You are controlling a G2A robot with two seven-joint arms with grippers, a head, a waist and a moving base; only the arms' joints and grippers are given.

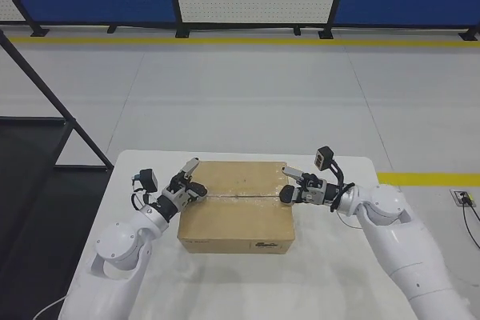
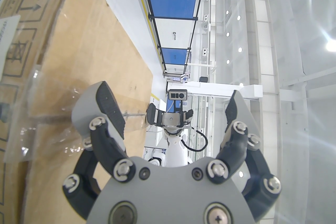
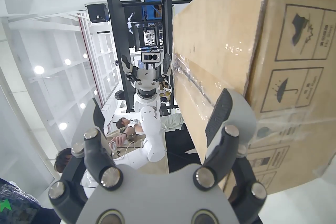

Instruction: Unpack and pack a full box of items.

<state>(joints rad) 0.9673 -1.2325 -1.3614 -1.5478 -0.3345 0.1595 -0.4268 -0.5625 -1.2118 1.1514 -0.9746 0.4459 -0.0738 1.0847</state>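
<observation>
My left end effector (image 2: 169,104) and right end effector (image 3: 160,104) are both spread wide. They flank the taped cardboard box (image 1: 236,216).

Box (image 1: 236,206): plain brown cardboard w/ clear glossy tape (image 3: 189,72) along the top seam, crinkled in spots. Both ends carry black outline handling symbols (image 3: 299,33) in squares, plus a white label (image 2: 8,25) on one end. Surface (image 1: 320,272) is white. Left gripper (image 1: 194,178) & right gripper (image 1: 290,182): silver-grey metal, black links, jaws w/ black dotted pads (image 2: 109,107). Floor (image 1: 248,88) is pale grey w/ a yellow stripe (image 1: 248,40); blue panels (image 1: 96,10) behind.
</observation>
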